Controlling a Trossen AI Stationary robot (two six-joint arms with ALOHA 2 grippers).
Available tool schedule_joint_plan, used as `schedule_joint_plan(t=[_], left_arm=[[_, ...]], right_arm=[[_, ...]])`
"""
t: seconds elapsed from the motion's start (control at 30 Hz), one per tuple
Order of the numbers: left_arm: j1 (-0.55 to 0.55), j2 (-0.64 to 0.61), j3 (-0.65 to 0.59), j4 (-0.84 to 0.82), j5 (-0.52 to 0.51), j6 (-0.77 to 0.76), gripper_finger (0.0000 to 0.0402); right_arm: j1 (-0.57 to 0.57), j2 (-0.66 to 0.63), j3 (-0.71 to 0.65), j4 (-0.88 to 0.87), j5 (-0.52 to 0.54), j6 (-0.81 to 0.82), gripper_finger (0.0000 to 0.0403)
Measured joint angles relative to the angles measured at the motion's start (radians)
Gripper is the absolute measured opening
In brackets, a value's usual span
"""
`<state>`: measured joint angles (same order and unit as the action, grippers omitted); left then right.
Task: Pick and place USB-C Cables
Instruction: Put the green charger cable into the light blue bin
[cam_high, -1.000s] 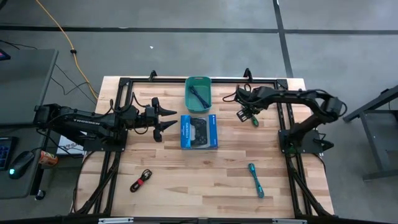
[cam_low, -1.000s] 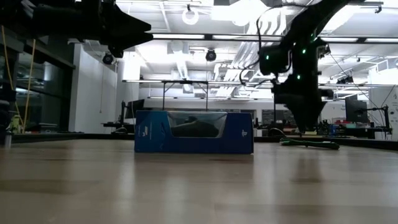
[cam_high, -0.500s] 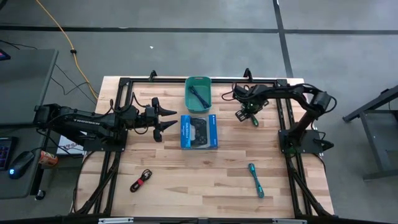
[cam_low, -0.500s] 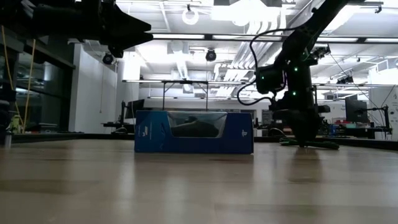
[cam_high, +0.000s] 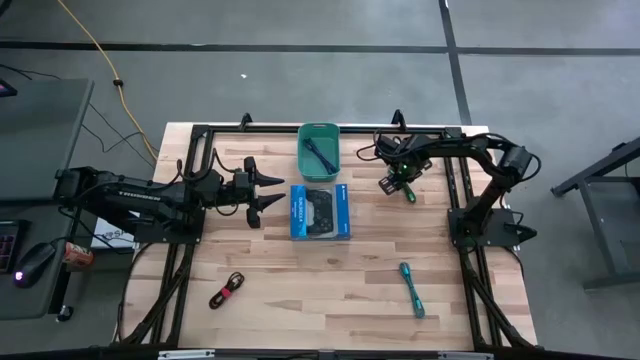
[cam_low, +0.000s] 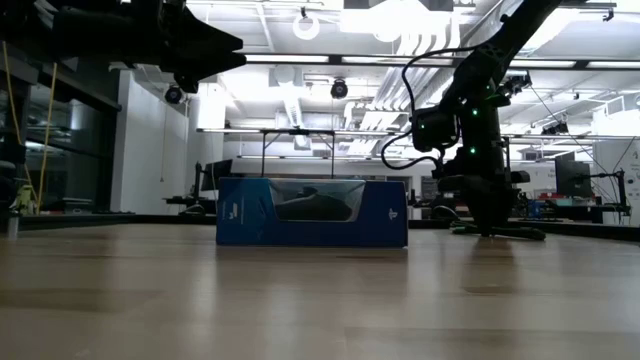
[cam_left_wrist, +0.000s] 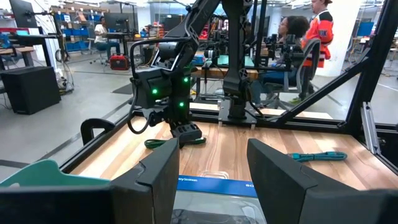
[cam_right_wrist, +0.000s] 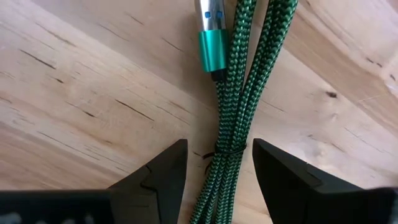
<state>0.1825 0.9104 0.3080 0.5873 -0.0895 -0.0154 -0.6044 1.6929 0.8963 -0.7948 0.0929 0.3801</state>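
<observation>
A green braided USB-C cable bundle (cam_right_wrist: 231, 118) lies flat on the wood at the table's far right (cam_high: 408, 193). My right gripper (cam_right_wrist: 217, 167) points down over it, open. One finger stands on either side of the bundle near its thin tie, and neither touches it. My left gripper (cam_high: 272, 191) hangs level and open at the left of the blue box (cam_high: 319, 211), holding nothing. A dark blue cable (cam_high: 320, 153) lies inside the teal bin (cam_high: 303, 158). A teal cable (cam_high: 411, 289) and a black cable with a red band (cam_high: 228, 290) lie toward the near edge.
The blue box stands at the table's middle, just in front of the teal bin at the far edge. A black frame (cam_high: 455, 190) runs along the table's sides and back, close to my right gripper. People sit in the room behind (cam_left_wrist: 314, 25).
My right gripper has come down over the green cable and tipped to point more steeply down, then stopped. Its fingers have stayed open. The cable has not moved.
</observation>
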Motion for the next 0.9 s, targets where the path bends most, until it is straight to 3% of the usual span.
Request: schedule_joint_plan(t=[0.4, 0.8, 0.9], left_arm=[[0.001, 0.000, 0.000, -0.001, 0.000, 0.000, 0.0170], [0.000, 0.000, 0.000, -0.008, 0.000, 0.000, 0.0170], [0.000, 0.000, 0.000, -0.008, 0.000, 0.000, 0.0170]], right_arm=[[0.000, 0.001, -0.002, 0.006, 0.007, 0.004, 0.0164], [0.003, 0.002, -0.002, 0.023, -0.008, 0.003, 0.0026], [0.002, 0.002, -0.002, 0.026, -0.010, -0.011, 0.0011]])
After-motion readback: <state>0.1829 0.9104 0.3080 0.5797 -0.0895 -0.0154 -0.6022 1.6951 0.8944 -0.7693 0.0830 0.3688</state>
